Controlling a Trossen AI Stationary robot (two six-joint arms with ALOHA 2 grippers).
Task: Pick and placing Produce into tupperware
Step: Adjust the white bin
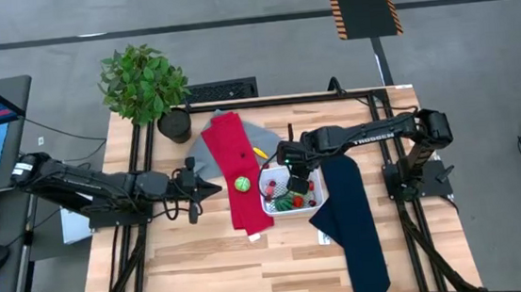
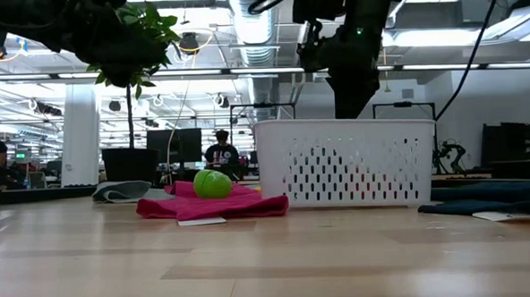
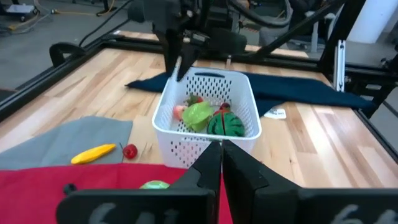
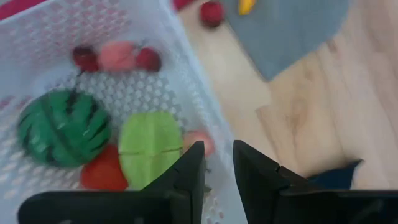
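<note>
The white tub (image 1: 294, 208) (image 2: 346, 163) stands on the table between the red and navy cloths. It holds a toy watermelon (image 4: 62, 127), a light green piece (image 4: 149, 146), red and pink pieces and small cherries. A green ball (image 1: 242, 183) (image 2: 212, 183) lies on the red cloth. A yellow piece (image 3: 93, 154) lies on the grey cloth and a red cherry (image 3: 130, 150) on the wood just beside it. My right gripper (image 1: 288, 174) (image 4: 217, 155) hangs above the tub's far wall, slightly open and holding nothing. My left gripper (image 1: 215, 189) (image 3: 221, 152) hovers left of the red cloth, shut, pointing at the tub.
The red cloth (image 1: 237, 167) lies left of the tub, the navy cloth (image 1: 352, 223) right of it, and the grey cloth (image 1: 206, 151) behind the red one. A potted plant (image 1: 146, 85) stands at the far-left corner. Bare wood lies along the near edge.
</note>
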